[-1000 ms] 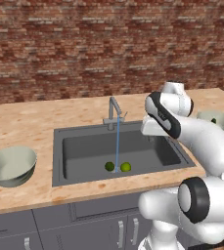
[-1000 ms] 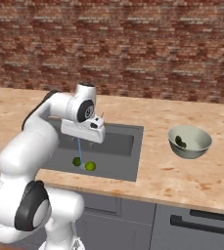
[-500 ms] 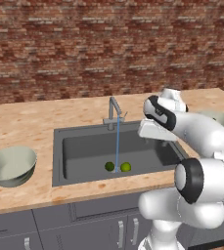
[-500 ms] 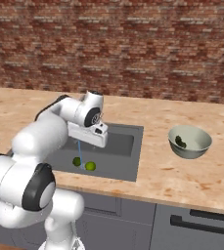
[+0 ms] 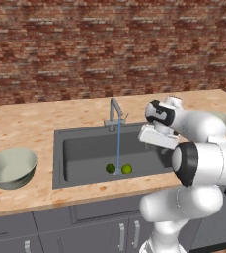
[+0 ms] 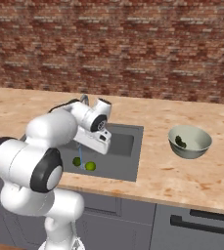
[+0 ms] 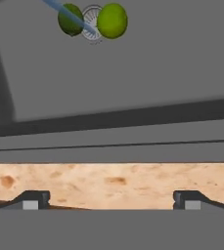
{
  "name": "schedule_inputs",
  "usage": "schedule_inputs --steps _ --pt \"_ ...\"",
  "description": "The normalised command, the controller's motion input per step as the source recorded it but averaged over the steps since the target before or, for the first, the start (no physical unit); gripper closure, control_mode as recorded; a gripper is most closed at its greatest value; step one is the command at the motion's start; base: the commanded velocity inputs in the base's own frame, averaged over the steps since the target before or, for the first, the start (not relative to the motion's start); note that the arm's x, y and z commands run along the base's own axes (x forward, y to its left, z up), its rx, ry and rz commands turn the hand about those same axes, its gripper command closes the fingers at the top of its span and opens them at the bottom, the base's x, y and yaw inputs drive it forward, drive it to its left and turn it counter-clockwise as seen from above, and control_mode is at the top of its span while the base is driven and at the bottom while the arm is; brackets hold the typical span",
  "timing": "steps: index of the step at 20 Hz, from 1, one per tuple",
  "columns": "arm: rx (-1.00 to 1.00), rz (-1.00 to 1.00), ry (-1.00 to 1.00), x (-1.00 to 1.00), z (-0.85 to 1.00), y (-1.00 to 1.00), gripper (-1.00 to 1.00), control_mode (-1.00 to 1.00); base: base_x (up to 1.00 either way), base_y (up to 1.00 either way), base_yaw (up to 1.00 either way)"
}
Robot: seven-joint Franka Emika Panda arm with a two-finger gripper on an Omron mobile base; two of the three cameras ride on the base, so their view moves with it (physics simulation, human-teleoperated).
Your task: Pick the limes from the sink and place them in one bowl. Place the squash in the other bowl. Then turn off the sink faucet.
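Limes [image 5: 118, 169] lie side by side on the floor of the sink [image 5: 85, 153], just below the middle of the left base view, a darker one at left and a brighter one at right, close together. In the hand view the same pair [image 7: 93, 20] sits at the top edge, flanking the small round drain [image 7: 92, 24], which they touch or nearly touch. A thin blue stream of water [image 5: 118, 146] falls from the faucet [image 5: 114, 111] straight down between them; the faucet stands on the sink's back rim, a little above centre in the left base view. In the right base view the limes [image 6: 83, 163] show at lower left of centre, just right of the arm.

Squash [image 6: 180, 141] rests inside the bowl [image 6: 190, 141] at the right of the right base view, a dark green shape against its inner wall. That bowl stands on the wooden table [image 6: 191, 171], well apart from the sink. The second bowl [image 5: 11, 168] stands at the left edge of the left base view, near the sink's left rim, with nothing visible inside it.

Above the right part of the sink hangs the gripper [image 7: 111, 200], its fingers spread wide with nothing between them. In the hand view its two dark tips stand at the bottom, over a strip of table and the sink's rim. A brick wall [image 5: 109, 44] fills the top of both base views.
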Motion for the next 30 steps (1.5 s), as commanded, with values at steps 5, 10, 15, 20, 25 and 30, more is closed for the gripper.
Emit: schedule_inputs --steps 5,10,15,20,25,30 --pt "0.01 -0.06 0.02 0.16 -0.27 0.1 -1.0 -1.0 0.0 0.0 0.0" --pt "0.0 -0.07 0.0 0.27 -0.25 0.18 -1.0 -1.0 0.0 0.0 0.0" --pt "0.0 -0.05 0.0 0.23 -0.31 0.05 -1.0 -1.0 0.0 0.0 0.0" --pt "0.0 -0.01 0.0 0.28 -0.33 0.0 -1.0 -1.0 0.0 0.0 0.0" --pt "0.0 0.0 0.02 0.36 -0.32 0.0 -1.0 -1.0 0.0 0.0 0.0" --pt "0.0 0.0 0.06 0.33 -0.34 0.0 -1.0 -1.0 0.0 0.0 0.0"
